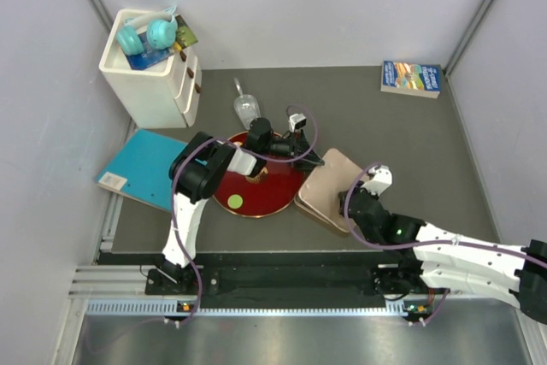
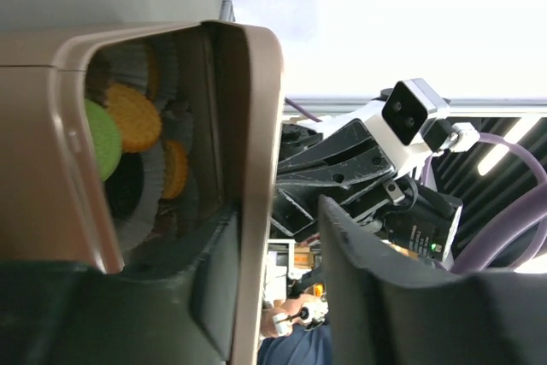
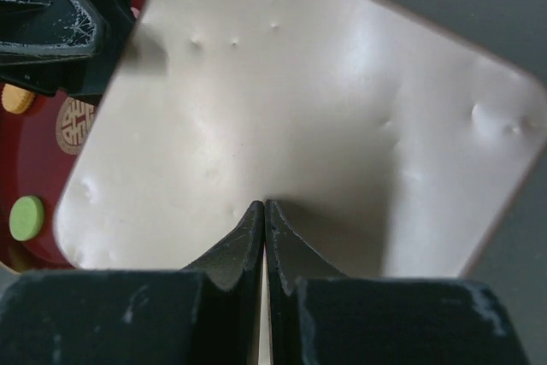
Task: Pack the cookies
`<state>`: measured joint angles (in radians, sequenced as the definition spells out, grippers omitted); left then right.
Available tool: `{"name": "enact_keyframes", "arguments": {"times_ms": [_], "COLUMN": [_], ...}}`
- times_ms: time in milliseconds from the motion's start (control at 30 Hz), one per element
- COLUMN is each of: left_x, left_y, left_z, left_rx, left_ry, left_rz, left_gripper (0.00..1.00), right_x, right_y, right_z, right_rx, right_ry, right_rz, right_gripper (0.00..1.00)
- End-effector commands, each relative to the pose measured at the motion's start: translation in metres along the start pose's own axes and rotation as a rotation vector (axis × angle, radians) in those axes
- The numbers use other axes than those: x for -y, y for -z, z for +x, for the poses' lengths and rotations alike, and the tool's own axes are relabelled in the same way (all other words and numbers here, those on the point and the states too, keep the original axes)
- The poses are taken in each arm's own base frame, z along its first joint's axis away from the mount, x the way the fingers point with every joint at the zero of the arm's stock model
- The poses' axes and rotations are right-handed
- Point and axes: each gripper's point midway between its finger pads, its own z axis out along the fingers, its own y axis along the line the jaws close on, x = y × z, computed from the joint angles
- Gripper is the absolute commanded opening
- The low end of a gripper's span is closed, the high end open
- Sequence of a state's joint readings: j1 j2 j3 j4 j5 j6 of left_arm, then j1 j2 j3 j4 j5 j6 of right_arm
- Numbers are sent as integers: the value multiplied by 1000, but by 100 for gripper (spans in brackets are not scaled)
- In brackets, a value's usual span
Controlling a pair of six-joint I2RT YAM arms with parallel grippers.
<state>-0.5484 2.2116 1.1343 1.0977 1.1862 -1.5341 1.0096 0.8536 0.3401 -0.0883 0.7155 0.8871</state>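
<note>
Left tool (image 2: 275, 220) straddles tin (image 2: 256, 108) wall; right tool (image 3: 263, 208) closed, tips on tin.

**Right end effector pressed shut against a dented beige tin**

The right end effector (image 3: 263, 208) rises from the bottom edge with its two dark fingers (image 3: 229, 254) closed flat together, the tips meeting at the broad face of the beige tin (image 3: 342, 100). That face fills most of the view, has rounded corners, and is pocked with small dents. To the left a dark-red plate (image 3: 38, 168) shows past the tin's edge, bearing a gold emblem (image 3: 75, 124), a green cookie (image 3: 26, 217) low down and an orange cookie (image 3: 17, 98) higher up, partly cut off. A black arm part (image 3: 51, 23) sits at the tin's upper-left corner. The grey surface (image 3: 479, 6) shows at upper right.
</note>
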Motion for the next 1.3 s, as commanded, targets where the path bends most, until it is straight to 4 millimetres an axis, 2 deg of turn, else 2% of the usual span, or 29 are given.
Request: {"name": "enact_keyframes", "arguments": {"times_ms": [0, 133, 200, 233, 267, 300, 333, 367, 400, 433, 467, 567, 667, 700, 800, 933, 1033, 1067, 1133, 1200, 1267], "left_x": [25, 26, 32, 25, 28, 31, 27, 24, 25, 33, 20, 29, 31, 24, 25, 22, 25, 34, 37, 51, 63], "left_y": [1, 3, 4, 5, 5, 8, 10, 13, 18, 19, 26, 37, 49, 55, 61, 64, 67, 69, 72, 74, 77], "left_z": [-2, -7, -12, -13, -18, -20, -24, -27, -31, -42, -37, -48, -56, -56, -60, -52, -49, -49, -49, -50, -53], "left_rx": [0, 2, 4, 1, 1, 2, 2, 9, 16, 15, 14, 30, 71, 88, 116, 142, 171, 189, 215, 243, 282], "left_ry": [-110, -90, -138, -72, -141, -145, -221, -152, -170, -292, -198, -283, -292, -268, -285, -296, -324, -351, -376, -415, -454], "left_rz": [27, -4, -17, -57, -70, -93, -119, -186, -221, -244, -337, -411, -475, -535, -594, -646, -666, -661, -670, -664, -666], "left_gripper": [48, 68, 71, 73, 74, 75, 75, 76, 77, 77, 77, 78, 78, 78, 77, 77, 77, 77, 77, 78, 78], "right_x": [20, 25, 28, 28, 30, 29, 30, 30, 31, 31, 32, 32, 33, 33, 32, 32, 25, 23, 14, 1, -1], "right_y": [-4, -6, -6, -6, -6, -6, -6, -6, -6, -6, -7, -7, -8, -8, -9, -9, -7, -6, -2, 4, 10], "right_z": [40, 47, 48, 48, 48, 49, 49, 49, 50, 50, 51, 51, 52, 52, 52, 51, 40, 34, 17, -10, -26], "right_rx": [-122, -133, -132, -133, -133, -134, -135, -135, -137, -139, -142, -145, -151, -154, -153, -155, -138, -122, -94, -39, -7], "right_ry": [40, 46, 43, 41, 42, 39, 38, 38, 40, 37, 36, 32, 32, 33, 33, 36, 38, 47, 52, 48, 69], "right_rz": [29, 46, 53, 54, 58, 57, 59, 62, 64, 64, 67, 69, 73, 75, 76, 81, 72, 70, 58, 30, 33], "right_gripper": [0, 0, 0, 0, 0, 0, 0, 0, 0, 0, 0, 0, 0, 0, 0, 0, 0, 0, 0, 0, 0]}}
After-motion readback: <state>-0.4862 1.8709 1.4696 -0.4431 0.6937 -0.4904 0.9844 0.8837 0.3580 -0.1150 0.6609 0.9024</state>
